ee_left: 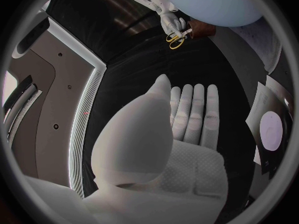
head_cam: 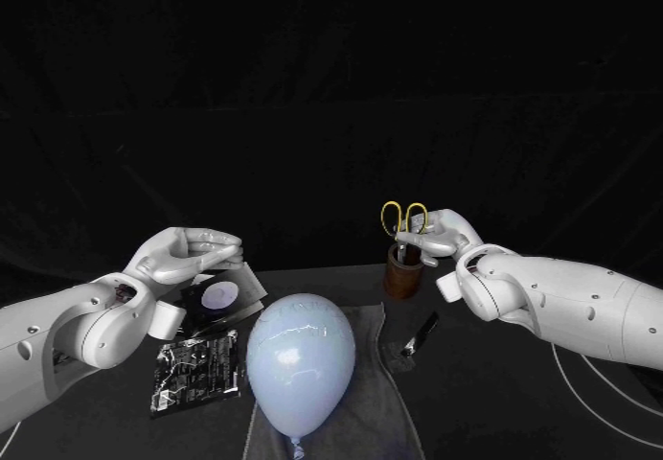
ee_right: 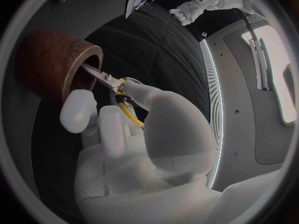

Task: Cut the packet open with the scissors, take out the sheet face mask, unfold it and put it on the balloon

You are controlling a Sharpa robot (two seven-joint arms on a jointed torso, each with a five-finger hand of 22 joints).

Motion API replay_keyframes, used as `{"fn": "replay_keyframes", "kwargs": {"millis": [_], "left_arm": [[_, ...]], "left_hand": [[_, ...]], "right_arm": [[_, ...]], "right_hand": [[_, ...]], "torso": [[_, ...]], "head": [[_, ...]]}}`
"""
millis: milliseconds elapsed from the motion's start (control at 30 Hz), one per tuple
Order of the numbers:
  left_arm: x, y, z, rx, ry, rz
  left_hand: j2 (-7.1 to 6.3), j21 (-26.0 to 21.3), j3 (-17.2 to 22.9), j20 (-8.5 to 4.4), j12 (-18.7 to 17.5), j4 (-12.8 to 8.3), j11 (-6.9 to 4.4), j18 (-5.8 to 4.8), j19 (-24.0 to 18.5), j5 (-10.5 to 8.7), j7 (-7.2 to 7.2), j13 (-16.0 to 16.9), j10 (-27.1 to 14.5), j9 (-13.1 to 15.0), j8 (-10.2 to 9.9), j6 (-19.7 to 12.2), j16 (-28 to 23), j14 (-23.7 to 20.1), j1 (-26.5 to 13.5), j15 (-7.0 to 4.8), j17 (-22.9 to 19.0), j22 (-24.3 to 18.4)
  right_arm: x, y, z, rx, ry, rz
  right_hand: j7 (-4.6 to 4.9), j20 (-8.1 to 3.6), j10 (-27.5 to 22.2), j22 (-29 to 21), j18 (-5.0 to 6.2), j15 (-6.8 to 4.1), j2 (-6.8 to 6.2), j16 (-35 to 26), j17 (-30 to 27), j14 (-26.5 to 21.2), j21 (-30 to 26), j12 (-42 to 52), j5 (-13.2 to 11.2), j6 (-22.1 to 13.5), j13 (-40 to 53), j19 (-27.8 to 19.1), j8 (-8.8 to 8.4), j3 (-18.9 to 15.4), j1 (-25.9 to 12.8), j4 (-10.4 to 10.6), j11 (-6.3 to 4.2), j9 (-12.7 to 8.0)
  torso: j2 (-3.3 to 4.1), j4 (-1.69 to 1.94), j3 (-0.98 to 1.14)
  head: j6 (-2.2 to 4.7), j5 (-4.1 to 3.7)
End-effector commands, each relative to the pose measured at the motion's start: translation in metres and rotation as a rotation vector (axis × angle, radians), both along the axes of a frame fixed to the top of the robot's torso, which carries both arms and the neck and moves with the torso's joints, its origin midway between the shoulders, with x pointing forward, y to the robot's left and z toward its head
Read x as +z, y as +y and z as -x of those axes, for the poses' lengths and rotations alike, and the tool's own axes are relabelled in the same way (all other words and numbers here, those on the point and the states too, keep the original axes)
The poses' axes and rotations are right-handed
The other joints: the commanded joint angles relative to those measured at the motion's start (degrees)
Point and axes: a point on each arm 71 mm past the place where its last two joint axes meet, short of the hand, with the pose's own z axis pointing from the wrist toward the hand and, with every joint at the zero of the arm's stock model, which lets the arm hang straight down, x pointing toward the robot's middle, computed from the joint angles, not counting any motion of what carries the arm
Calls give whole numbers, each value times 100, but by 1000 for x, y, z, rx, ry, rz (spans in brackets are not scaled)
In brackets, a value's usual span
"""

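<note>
Nearest me I see a smooth, glossy pale blue egg-shaped balloon lying on a dark grey cloth. Just beside it, on my left, a crinkled silver-and-black foil packet lies flat. Beyond that, a dark flat packet with a pale round patch stands tilted under my left hand, whose fingers lie straight and released, grasping nothing. Farther off, my right hand grasps the yellow-looped metal scissors, blades down inside a brown cylindrical wooden holder.
</note>
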Motion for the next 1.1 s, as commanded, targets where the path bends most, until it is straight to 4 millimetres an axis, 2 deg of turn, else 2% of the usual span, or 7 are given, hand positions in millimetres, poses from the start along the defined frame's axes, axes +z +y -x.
{"fn": "replay_keyframes", "kwargs": {"millis": [33, 167, 267, 500, 800, 1000, 1100], "left_arm": [[2, -1, 0, -6, -11, 16], [2, -1, 0, -7, -10, 16], [2, 0, 0, -5, -9, 16], [2, 2, 1, -2, -7, 14], [2, 3, 1, -1, -5, 13], [2, 4, 1, 1, -3, 14], [1, 5, 1, 2, -3, 14]], "left_hand": [[21, 16, 33, -10, -38, 12, 22, 80, -1, 10, 10, -5, 4, -6, -37, -22, 37, 2, -9, -21, 5, 1], [21, 16, 33, -10, -38, 12, 22, 80, -1, 10, 10, -5, 4, -6, -37, -22, 37, 2, -9, -21, 5, 1], [15, 18, 36, -11, -42, 12, 24, 80, 2, 10, 13, -5, 4, -9, -40, -23, 40, 1, -13, -21, 7, 1], [15, 18, 36, -11, -42, 12, 24, 80, 2, 10, 13, -5, 4, -9, -40, -23, 40, 1, -13, -21, 7, 1], [10, 20, 38, -12, -45, 12, 26, 80, 5, 10, 17, -5, 2, -11, -43, -25, 42, -2, -18, -20, 8, 1], [-15, 24, 29, -14, -63, 19, 40, 78, 11, 9, 31, -5, -13, -21, -59, -41, 45, -18, -65, -11, 11, 0], [-32, 27, 20, -15, -78, 19, 49, 78, 14, 10, 41, -5, -29, -30, -74, -60, 52, -23, -104, -7, 15, -1]], "right_arm": [[1, 0, 0, 21, -19, 16], [0, -3, 1, 14, -20, 19], [-1, -5, 1, 6, -19, 23], [0, -10, 6, 1, -18, 28], [3, -21, 12, -22, -22, 36], [7, -30, 16, -37, -35, 39], [10, -33, 19, -37, -43, 37]], "right_hand": [[40, 55, -162, 98, -26, 89, -264, 27, 19, 152, -99, -113, -28, -155, -18, -34, -134, -177, -139, 19, 43, 83], [108, 127, -533, -20, 21, 174, -437, 13, -50, 117, -383, -284, -20, -243, -20, -163, -224, -344, -231, 17, 138, 27], [123, 161, -671, -37, 35, 196, -507, 47, 6, 120, -427, -272, -19, -273, -10, -180, -264, -466, -275, 19, 158, -6], [131, 185, -749, -42, 46, 207, -553, 118, 141, 147, -441, -248, -19, -286, -2, -175, -293, -592, -311, 27, 167, -36], [133, 194, -745, -28, 45, 207, -519, 168, 226, 170, -409, -215, -20, -289, 7, -149, -311, -639, -315, 44, 165, -56], [171, 224, -872, -45, 53, 240, -681, 196, 228, 158, -449, -198, -19, -449, 5, -152, -437, -975, -463, 104, 197, -138], [161, 239, -1031, -87, 71, 248, -759, 206, 221, 145, -545, -206, -20, -666, 4, -189, -570, -1237, -560, 167, 207, -199]], "torso": [[-6, -3, -5], [-8, -1, -2], [-3, 0, -3], [-4, -1, -3], [-7, 3, -2], [-5, -3, -1], [-4, -5, 1]], "head": [[-21, 8], [-12, 2], [-2, -1], [-24, -7], [-31, 3], [-30, 3], [-22, 7]]}}
